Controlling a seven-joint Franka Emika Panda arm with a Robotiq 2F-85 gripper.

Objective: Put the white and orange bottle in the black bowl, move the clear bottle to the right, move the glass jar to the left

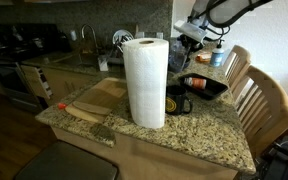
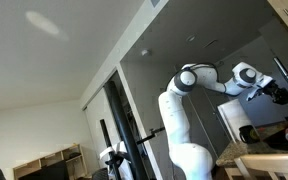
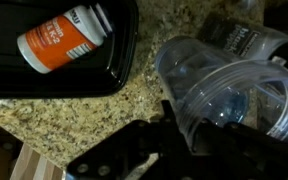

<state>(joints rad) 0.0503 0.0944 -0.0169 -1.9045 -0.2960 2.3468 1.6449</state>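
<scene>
The white and orange bottle lies on its side inside the black bowl. The bowl also shows on the counter in an exterior view. In the wrist view my gripper is closed around the threaded rim of a clear vessel, which looks like the glass jar, tilted just right of the bowl. Behind it lies a greyish see-through bottle with a dark label. My gripper shows above the bowl's end of the counter and at the arm's tip.
A tall paper towel roll stands mid-counter with a small black mug beside it. A wooden cutting board lies at the other end. Two wooden chairs stand against the counter edge. The counter is speckled granite.
</scene>
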